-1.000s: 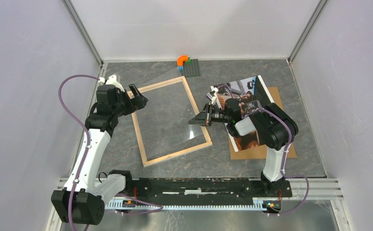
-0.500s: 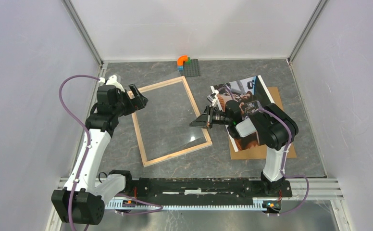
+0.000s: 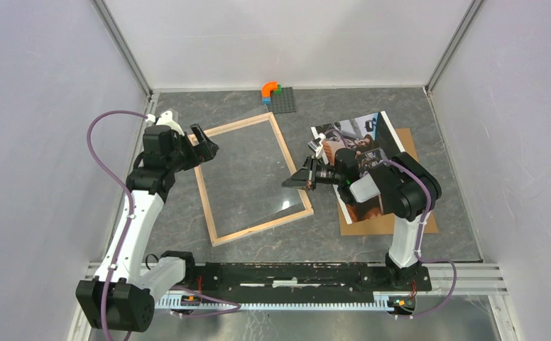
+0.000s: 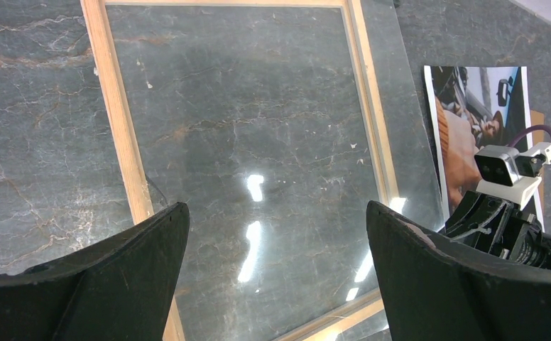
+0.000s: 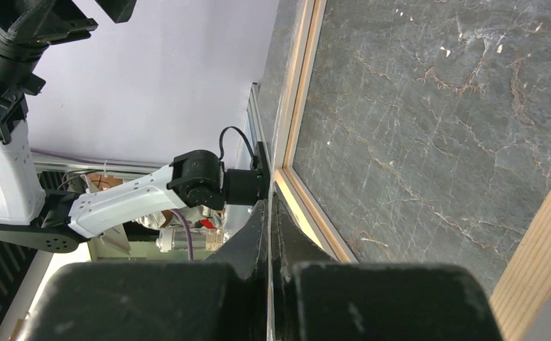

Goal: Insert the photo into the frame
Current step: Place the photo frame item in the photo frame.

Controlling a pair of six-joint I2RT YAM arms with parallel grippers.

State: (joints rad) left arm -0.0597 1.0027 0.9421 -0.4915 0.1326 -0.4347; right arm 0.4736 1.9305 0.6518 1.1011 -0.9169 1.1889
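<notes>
The frame (image 3: 262, 226) was laid flat on the table (image 3: 294, 245). Over its right rail the right gripper (image 3: 287, 184) was positioned, fingers pressed together on the edge of a clear pane (image 3: 258, 167) resting over the frame. The photo (image 3: 354, 131) was laid just beyond that gripper, partly under its arm, on a brown backing board (image 3: 400, 222) beside the frame and outside it. At the far left corner of the frame, the left gripper (image 3: 206, 142) was held fully spread, with nothing gripped.
</notes>
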